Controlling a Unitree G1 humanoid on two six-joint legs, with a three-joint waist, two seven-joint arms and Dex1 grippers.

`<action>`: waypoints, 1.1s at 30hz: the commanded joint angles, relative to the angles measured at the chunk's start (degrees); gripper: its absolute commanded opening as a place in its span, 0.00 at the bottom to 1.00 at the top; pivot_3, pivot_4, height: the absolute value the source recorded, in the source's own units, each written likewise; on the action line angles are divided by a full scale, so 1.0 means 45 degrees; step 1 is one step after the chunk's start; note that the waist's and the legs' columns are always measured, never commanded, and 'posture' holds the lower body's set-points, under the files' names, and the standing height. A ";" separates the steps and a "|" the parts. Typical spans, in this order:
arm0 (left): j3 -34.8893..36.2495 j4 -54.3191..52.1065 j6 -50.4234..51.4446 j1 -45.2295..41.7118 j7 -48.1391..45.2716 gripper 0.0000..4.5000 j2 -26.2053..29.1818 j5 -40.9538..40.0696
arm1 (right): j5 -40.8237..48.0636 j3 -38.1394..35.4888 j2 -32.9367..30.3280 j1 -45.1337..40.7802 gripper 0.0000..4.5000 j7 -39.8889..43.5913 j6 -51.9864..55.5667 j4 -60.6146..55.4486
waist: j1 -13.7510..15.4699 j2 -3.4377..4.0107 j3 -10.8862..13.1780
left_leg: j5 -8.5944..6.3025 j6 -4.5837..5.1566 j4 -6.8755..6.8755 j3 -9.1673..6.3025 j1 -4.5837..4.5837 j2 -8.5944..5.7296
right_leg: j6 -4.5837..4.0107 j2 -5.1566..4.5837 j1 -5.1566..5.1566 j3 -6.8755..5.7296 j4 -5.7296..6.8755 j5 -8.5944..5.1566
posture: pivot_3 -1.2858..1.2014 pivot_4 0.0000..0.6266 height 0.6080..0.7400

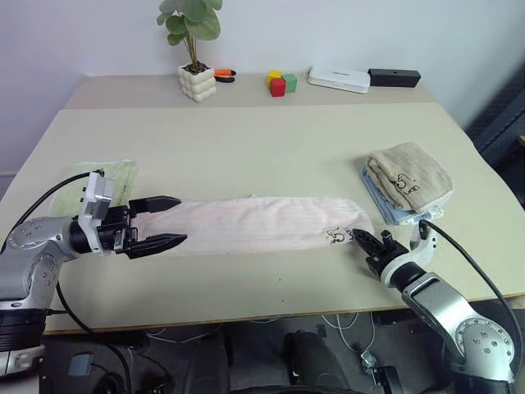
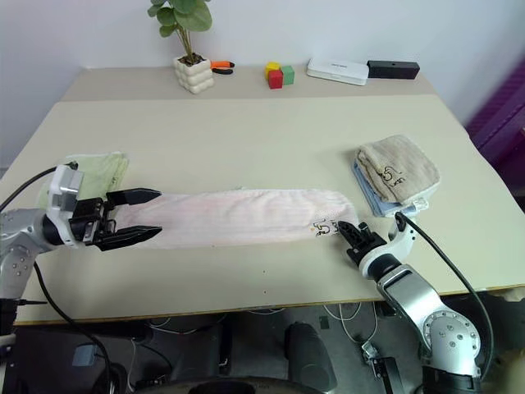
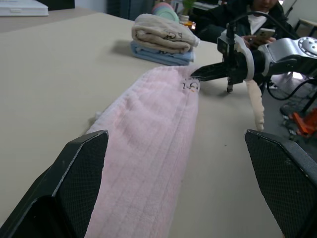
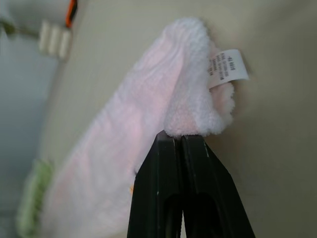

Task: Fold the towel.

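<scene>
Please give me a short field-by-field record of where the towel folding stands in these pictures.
towel: pale pink towel lying flat lengthwise across the table, folded into a long strip, not yet folded across
right gripper: right gripper shut on the towel's end near its dark mark
left gripper: left gripper open, fingers either side of the towel's other end
beside left end: light green towel
beside right end: tan towel on a blue one
far edge: potted plant, coloured blocks

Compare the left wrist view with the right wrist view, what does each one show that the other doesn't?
Left wrist view: the left claw open over the towel, the right claw at its far end, a folded beige towel on a blue one.
Right wrist view: a white care label.
Both: the towel.
</scene>
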 commanded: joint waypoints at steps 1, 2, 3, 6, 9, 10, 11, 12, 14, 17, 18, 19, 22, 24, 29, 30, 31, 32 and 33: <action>0.0347 -0.0061 -0.0114 -0.0060 0.0039 1.00 -0.0028 -0.0168 | -0.1976 0.0528 -0.0823 -0.0445 0.01 0.1813 0.0002 -0.1422 | 0.0015 0.0005 0.0003 | 0.0000 0.0000 0.0001 -0.0001 -0.0008 -0.0001 | 0.0001 0.0003 -0.0006 0.0000 0.0000 0.0000 | 0.52 0.24 1.00; 0.0338 -0.0028 -0.0127 -0.0085 0.0060 1.00 -0.0050 -0.0166 | -0.2424 0.0764 -0.0918 -0.0618 0.01 0.2151 -0.0057 -0.1727 | 0.0013 0.0005 0.0003 | 0.0000 0.0000 0.0001 -0.0004 -0.0011 0.0001 | 0.0002 0.0011 -0.0010 -0.0003 0.0000 0.0001 | 0.52 0.24 1.00; 0.0335 -0.0026 -0.0132 -0.0096 0.0078 1.00 -0.0064 -0.0170 | -0.2804 0.0975 -0.0913 -0.0864 0.01 0.2380 -0.0151 -0.2002 | -0.0008 0.0005 0.0003 | 0.0000 0.0001 0.0000 -0.0009 -0.0011 0.0003 | 0.0002 0.0019 -0.0012 -0.0007 0.0001 0.0001 | 0.52 0.24 1.00; 0.0374 -0.0068 -0.0161 -0.0075 0.0157 1.00 -0.0122 -0.0167 | -0.3672 0.1567 -0.0859 -0.1340 0.01 0.2893 -0.0148 -0.2679 | 0.0002 0.0006 0.0003 | 0.0000 0.0001 -0.0011 -0.0009 -0.0013 0.0009 | 0.0006 0.0032 -0.0024 -0.0009 0.0003 0.0002 | 0.52 0.24 1.00; 0.0464 -0.0090 -0.0177 0.0017 0.0177 1.00 -0.0114 -0.0183 | -0.4647 0.2123 -0.1034 -0.1546 0.01 0.3476 -0.0141 -0.3182 | 0.0047 0.0005 0.0003 | 0.0000 0.0002 -0.0009 -0.0013 -0.0035 0.0008 | 0.0008 0.0034 -0.0034 -0.0014 0.0002 0.0002 | 0.52 0.24 1.00; 0.0507 -0.0124 -0.0166 0.0086 0.0176 1.00 -0.0100 -0.0207 | -0.4930 0.2317 -0.1113 -0.1588 0.01 0.3683 -0.0094 -0.3327 | 0.0063 0.0006 0.0003 | 0.0000 0.0001 -0.0001 -0.0014 -0.0046 0.0006 | 0.0008 0.0033 -0.0037 -0.0015 0.0002 0.0002 | 0.52 0.24 1.00; 0.0543 -0.0160 -0.0166 0.0151 0.0176 1.00 -0.0092 -0.0219 | -0.5215 0.2479 -0.1176 -0.1642 0.01 0.3888 -0.0063 -0.3426 | 0.0065 0.0005 0.0003 | 0.0000 0.0002 0.0012 -0.0014 -0.0062 0.0005 | 0.0008 0.0031 -0.0046 -0.0016 0.0002 0.0002 | 0.52 0.24 1.00; 0.0592 -0.0194 -0.0161 0.0212 0.0200 1.00 -0.0091 -0.0232 | -0.5735 0.2776 -0.1344 -0.1752 0.01 0.4200 -0.0089 -0.3537 | 0.0054 0.0005 0.0003 | 0.0000 0.0002 0.0021 -0.0016 -0.0070 0.0004 | 0.0008 0.0031 -0.0048 -0.0017 0.0002 0.0002 | 0.52 0.24 1.00; 0.0676 -0.0282 -0.0069 0.0345 0.0222 1.00 -0.0062 -0.0313 | -0.6279 0.3222 -0.1461 -0.1992 0.01 0.4628 0.0028 -0.3595 | 0.0046 0.0003 0.0002 | -0.0006 0.0011 0.0045 -0.0016 -0.0081 0.0004 | 0.0009 0.0030 -0.0048 -0.0017 0.0003 0.0003 | 0.52 0.24 1.00; 0.0825 -0.0442 -0.0071 0.0546 0.0224 1.00 0.0037 -0.0362 | -0.6772 0.3685 -0.1345 -0.2446 0.01 0.5095 0.0186 -0.3478 | 0.0044 0.0004 0.0002 | -0.0007 0.0013 0.0054 -0.0020 -0.0087 0.0004 | 0.0009 0.0030 -0.0050 -0.0020 0.0005 0.0004 | 0.52 0.24 1.00; 0.0884 -0.0474 -0.0073 0.0588 0.0253 1.00 0.0063 -0.0352 | -0.6834 0.3789 -0.1185 -0.2638 0.01 0.5160 0.0256 -0.3340 | 0.0045 0.0004 0.0002 | -0.0007 0.0013 0.0054 -0.0020 -0.0089 0.0005 | 0.0009 0.0031 -0.0052 -0.0020 0.0005 0.0004 | 0.52 0.24 1.00; 0.0943 -0.0484 -0.0070 0.0618 0.0267 1.00 0.0077 -0.0346 | -0.6947 0.3919 -0.1052 -0.2826 0.01 0.5240 0.0308 -0.3180 | 0.0044 0.0003 0.0002 | -0.0007 0.0013 0.0054 -0.0020 -0.0090 0.0005 | 0.0009 0.0031 -0.0052 -0.0021 0.0005 0.0004 | 0.52 0.24 1.00; 0.1162 -0.0749 0.0033 0.0883 0.0317 1.00 0.0119 -0.0417 | -0.7759 0.4693 -0.0901 -0.3452 0.01 0.5851 0.0446 -0.2606 | 0.0039 0.0003 0.0002 | -0.0007 0.0013 0.0056 -0.0021 -0.0090 0.0004 | 0.0009 0.0031 -0.0052 -0.0021 0.0005 0.0004 | 0.52 0.24 1.00; 0.1381 -0.0954 0.0094 0.1155 0.0378 1.00 0.0153 -0.0484 | -0.7902 0.4927 -0.0665 -0.3706 0.01 0.6158 0.0580 -0.2308 | 0.0045 0.0003 0.0001 | -0.0010 0.0018 0.0055 -0.0021 -0.0096 0.0004 | 0.0009 0.0031 -0.0055 -0.0022 0.0005 0.0004 | 0.52 0.24 1.00; 0.1769 -0.1484 0.0272 0.1702 0.0624 1.00 0.0183 -0.0671 | -0.7778 0.5082 0.0165 -0.4208 0.01 0.6458 0.1088 -0.2005 | 0.0039 0.0003 0.0002 | -0.0011 0.0020 0.0066 -0.0022 -0.0106 0.0005 | 0.0012 0.0032 -0.0064 -0.0024 0.0012 0.0006 | 0.52 0.24 1.00; 0.1830 -0.1588 0.0310 0.1794 0.0667 1.00 0.0186 -0.0713 | -0.7917 0.5164 0.0196 -0.4251 0.01 0.6594 0.1174 -0.1990 | 0.0034 0.0003 0.0002 | -0.0011 0.0020 0.0067 -0.0022 -0.0107 0.0005 | 0.0012 0.0031 -0.0064 -0.0024 0.0013 0.0006 | 0.52 0.24 1.00; 0.1909 -0.1689 0.0334 0.1917 0.0716 1.00 0.0188 -0.0755 | -0.7938 0.5240 0.0364 -0.4308 0.01 0.6623 0.1297 -0.1934 | 0.0031 0.0003 0.0002 | -0.0011 0.0020 0.0067 -0.0021 -0.0106 0.0005 | 0.0012 0.0031 -0.0064 -0.0024 0.0013 0.0006 | 0.52 0.24 1.00; 0.1974 -0.1785 0.0350 0.2036 0.0756 1.00 0.0189 -0.0791 | -0.7983 0.5333 0.0504 -0.4366 0.01 0.6683 0.1368 -0.1869 | 0.0040 0.0003 0.0002 | -0.0011 0.0020 0.0066 -0.0022 -0.0106 0.0005 | 0.0012 0.0031 -0.0065 -0.0024 0.0014 0.0006 | 0.52 0.24 1.00; 0.2034 -0.1877 0.0367 0.2139 0.0793 1.00 0.0190 -0.0827 | -0.7987 0.5401 0.0621 -0.4411 0.01 0.6752 0.1431 -0.1824 | 0.0043 0.0003 0.0002 | -0.0011 0.0020 0.0063 -0.0022 -0.0106 0.0006 | 0.0012 0.0032 -0.0066 -0.0025 0.0015 0.0006 | 0.52 0.24 1.00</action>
